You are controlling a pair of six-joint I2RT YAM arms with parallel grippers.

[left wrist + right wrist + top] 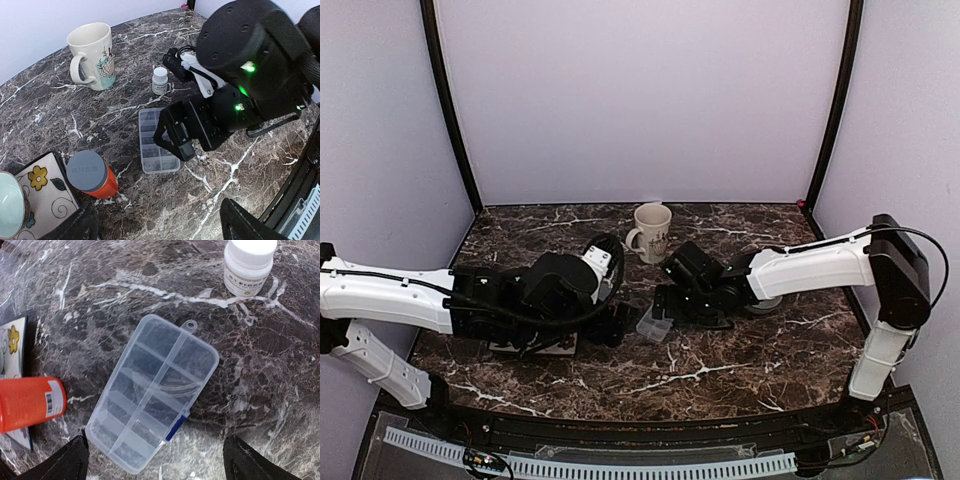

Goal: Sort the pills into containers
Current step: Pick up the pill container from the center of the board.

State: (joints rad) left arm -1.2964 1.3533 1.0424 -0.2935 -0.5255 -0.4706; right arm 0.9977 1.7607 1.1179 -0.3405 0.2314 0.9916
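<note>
The clear organiser box (152, 392) with its containers lies flat on the dark marble table (260, 365), lid down, a blue latch (177, 426) on its long side. I see no pills in any view. My right gripper (161, 467) hangs open just above the near end of the box, one finger on each side of it. My left gripper (160, 227) is open with nothing between its fingers, high over bare marble a little short of the box (156, 145). From above, the box (655, 326) sits between the two grippers.
An orange bottle with a grey cap (92, 175) stands left of the box, beside a flower-patterned tile (42, 187) holding a pale green bowl (7, 205). A small white bottle (248, 267) stands beyond the box. A cream mug (653, 232) stands farther back.
</note>
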